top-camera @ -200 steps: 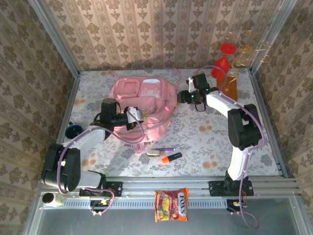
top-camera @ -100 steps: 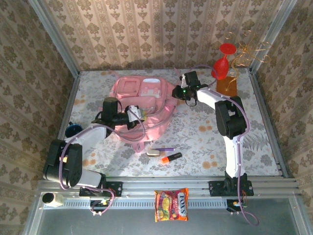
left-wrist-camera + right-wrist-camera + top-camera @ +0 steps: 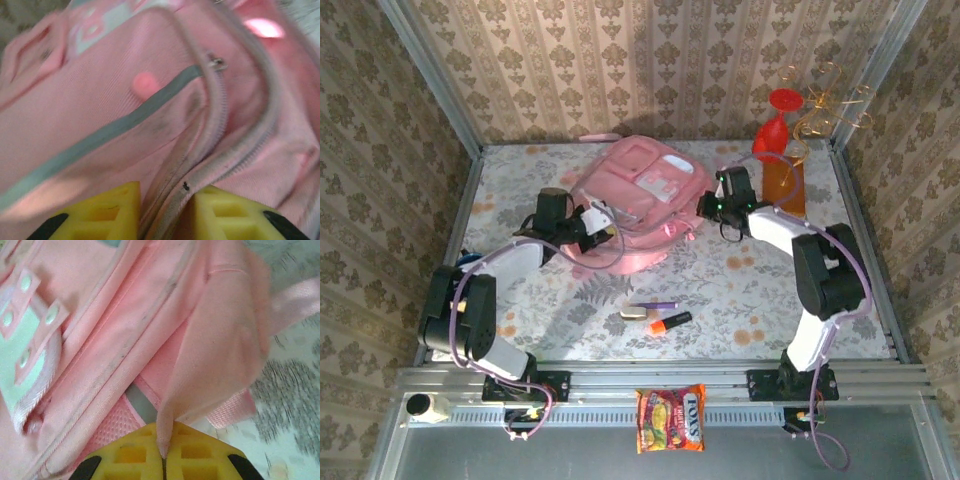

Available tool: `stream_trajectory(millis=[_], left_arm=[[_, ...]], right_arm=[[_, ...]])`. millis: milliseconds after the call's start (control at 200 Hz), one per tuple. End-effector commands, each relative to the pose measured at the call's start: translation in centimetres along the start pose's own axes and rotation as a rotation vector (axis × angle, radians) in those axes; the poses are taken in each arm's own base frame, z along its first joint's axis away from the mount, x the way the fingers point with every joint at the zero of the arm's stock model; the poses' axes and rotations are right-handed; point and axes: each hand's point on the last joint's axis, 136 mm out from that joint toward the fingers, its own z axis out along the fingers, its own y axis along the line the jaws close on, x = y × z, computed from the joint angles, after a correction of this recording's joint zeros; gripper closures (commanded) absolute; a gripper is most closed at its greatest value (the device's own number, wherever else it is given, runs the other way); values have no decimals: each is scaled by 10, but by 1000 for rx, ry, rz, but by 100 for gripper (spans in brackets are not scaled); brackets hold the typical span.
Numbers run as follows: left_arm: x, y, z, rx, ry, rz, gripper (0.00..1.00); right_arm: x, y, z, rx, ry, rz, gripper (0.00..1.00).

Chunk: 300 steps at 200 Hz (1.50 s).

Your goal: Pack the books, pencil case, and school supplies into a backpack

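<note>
The pink backpack (image 3: pixel 638 190) sits tilted at the back middle of the table, held from both sides. My left gripper (image 3: pixel 603 224) is at its left edge; in the left wrist view the backpack's (image 3: pixel 100 105) zip seam fills the gap between the yellow fingers of that gripper (image 3: pixel 165 215). My right gripper (image 3: pixel 706 206) is shut on a fold of backpack fabric (image 3: pixel 210 340), pinched between its tips (image 3: pixel 162 452). The school supplies lie in front: purple pen (image 3: pixel 655 305), beige piece (image 3: pixel 633 314), orange-and-black marker (image 3: pixel 670 322). Books and pencil case are out of view.
An orange-brown slab (image 3: pixel 786 182) stands at the back right with a red glass shape (image 3: pixel 775 125) and gold wire loops (image 3: pixel 830 105) beside it. An orange snack packet (image 3: pixel 670 418) lies on the rail off the table. A dark blue object (image 3: pixel 467 262) sits at the left edge.
The backpack has turned and shifted right and toward the back, its right side raised. The right gripper closed on its fabric. The left gripper moved up and right with it.
</note>
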Motion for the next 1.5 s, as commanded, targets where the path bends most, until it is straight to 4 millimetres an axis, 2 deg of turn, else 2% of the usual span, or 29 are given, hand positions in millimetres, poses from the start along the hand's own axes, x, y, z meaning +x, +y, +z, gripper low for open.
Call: stream_trajectory(millis=[0,145,260,365,500,605,690,700,760,925,1075,1180,1265,1495], left_arm=[[25,49,-4,-219,153,-138,66],[33,78,-24,-398,191,-277,58],[33,84,-43,-493,163,-395,52],[29,75,-61,-525,103,-547,47],[3,54,-70,-464,-36,-758,43],[-9,39,-63,-447,-16,-921,43],[-13,31,-52,-444,53,-965,43],[-17,25,-48,-431,61,-956,43],[-21,18,-39,-435,101,-947,43],[-16,7,-23,-468,206,-889,41],[-8,-2,-2,-463,282,-833,35],[-6,-4,14,-461,303,-832,32],[-3,-2,26,-478,319,-822,25],[-2,8,40,-586,330,-771,20]], right_arm=[[28,42,-15,-73,-23,-15,83],[67,59,-18,-72,14,-55,72],[82,58,-18,-61,60,-86,65],[76,47,-34,-11,27,-148,61],[52,52,-60,-12,-76,-229,54],[36,74,-61,-62,-107,-288,49],[23,88,-50,-90,-107,-302,47],[22,89,-48,-89,-106,-302,47],[13,92,-36,-94,-112,-291,47],[3,85,4,-157,-65,-174,46],[10,76,31,-183,-12,-126,45],[15,66,39,-173,5,-114,45],[19,57,42,-166,20,-97,45],[27,43,46,-167,44,-69,44]])
